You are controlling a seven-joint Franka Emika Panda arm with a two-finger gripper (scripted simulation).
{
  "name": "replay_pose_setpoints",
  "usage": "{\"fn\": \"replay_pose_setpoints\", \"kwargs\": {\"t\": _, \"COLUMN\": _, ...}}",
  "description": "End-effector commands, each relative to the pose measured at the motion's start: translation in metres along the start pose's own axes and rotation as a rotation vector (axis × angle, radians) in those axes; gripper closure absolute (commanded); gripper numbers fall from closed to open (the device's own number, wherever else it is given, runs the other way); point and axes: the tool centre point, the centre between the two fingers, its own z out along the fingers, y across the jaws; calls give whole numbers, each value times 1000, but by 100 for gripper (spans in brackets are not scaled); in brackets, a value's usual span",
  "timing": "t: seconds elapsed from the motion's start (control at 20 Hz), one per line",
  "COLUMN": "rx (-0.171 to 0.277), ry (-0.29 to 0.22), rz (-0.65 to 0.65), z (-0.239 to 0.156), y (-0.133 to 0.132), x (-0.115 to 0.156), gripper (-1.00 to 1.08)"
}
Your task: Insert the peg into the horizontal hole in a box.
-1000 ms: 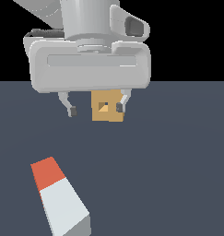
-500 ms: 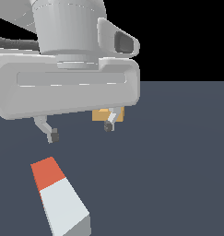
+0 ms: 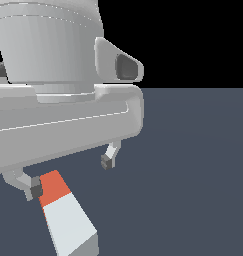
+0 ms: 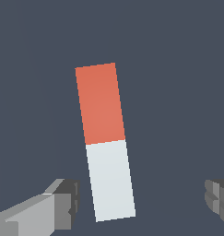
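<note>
Both fingers (image 4: 62, 203) wide of peg (image 4: 105, 140), whole only at wrist

Bare slate-blue floor (image 3: 193, 175) under a black void (image 3: 193, 40)

The floor is stretching flat and featureless to a straight horizon, where it is meeting a plain black backdrop in the exterior view. Even, soft light is falling across it, casting no sharp shadows. In the wrist view the same dark grey-blue surface is filling the whole picture, showing no seams, walls, furniture or windows.
</note>
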Motion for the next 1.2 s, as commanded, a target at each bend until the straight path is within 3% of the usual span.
{"fn": "replay_pose_setpoints", "kwargs": {"t": 0.0, "rx": 1, "ry": 1, "rz": -40, "z": 5, "y": -6, "x": -7, "gripper": -92}}
{"fn": "replay_pose_setpoints", "kwargs": {"t": 0.5, "rx": 6, "ry": 2, "rz": -128, "z": 18, "y": -19, "x": -25, "gripper": -92}}
{"fn": "replay_pose_setpoints", "kwargs": {"t": 1.15, "rx": 6, "ry": 2, "rz": -134, "z": 40, "y": -20, "x": -26, "gripper": -92}}
